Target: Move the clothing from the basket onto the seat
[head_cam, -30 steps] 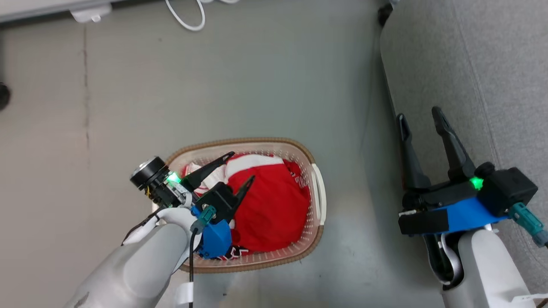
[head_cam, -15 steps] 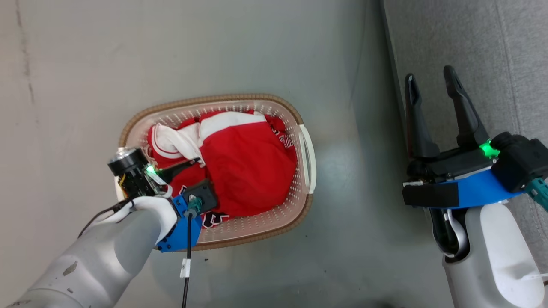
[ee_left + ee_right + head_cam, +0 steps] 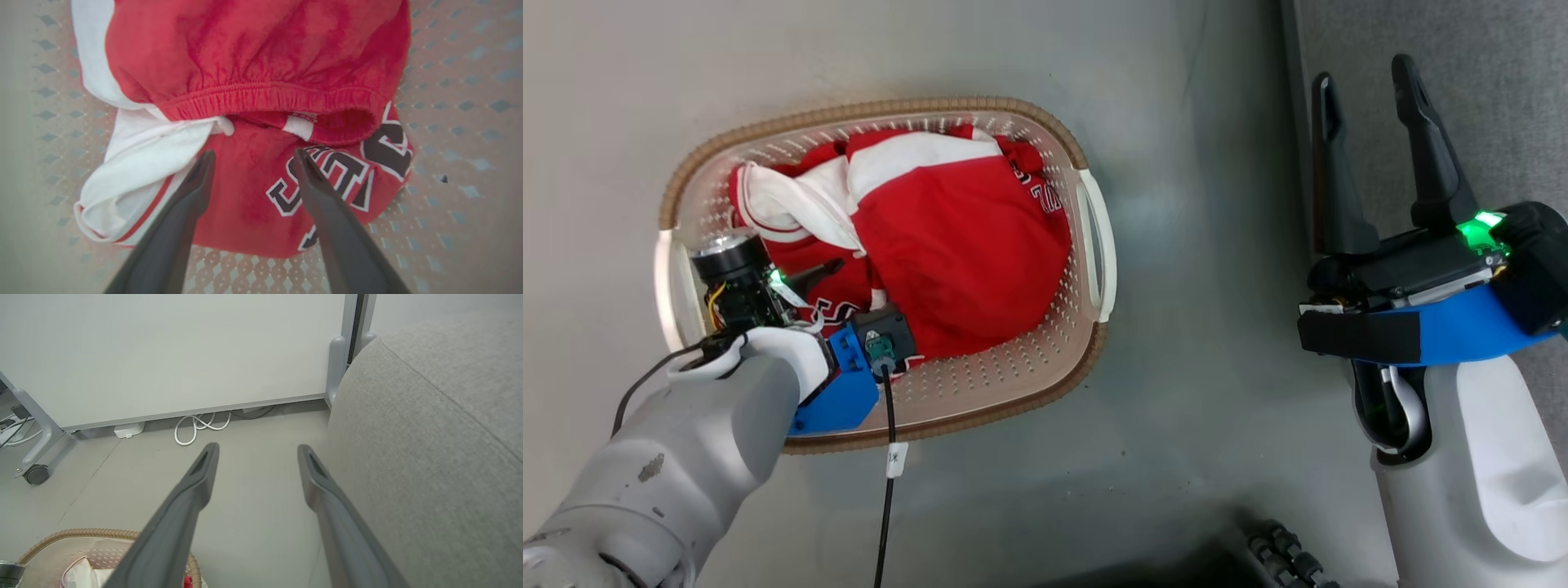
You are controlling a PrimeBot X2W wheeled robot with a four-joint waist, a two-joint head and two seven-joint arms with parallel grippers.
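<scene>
Closer to clothing point(image 3: 964, 245) than a second ago: left gripper point(image 3: 253, 155) now down inside basket point(image 3: 1029, 376), head camera tilted after it. Red heap all in basket, nothing yet on seat point(image 3: 1486, 98). Fingers spread wide over lettered jersey below elastic waistband (contact unclear), holding nothing. Pick-up looks imminent. Right gripper point(image 3: 1364, 72) spread wide, empty, at seat edge.

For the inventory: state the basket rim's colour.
The basket rim is woven-look brown; clearest in the head view.
</scene>
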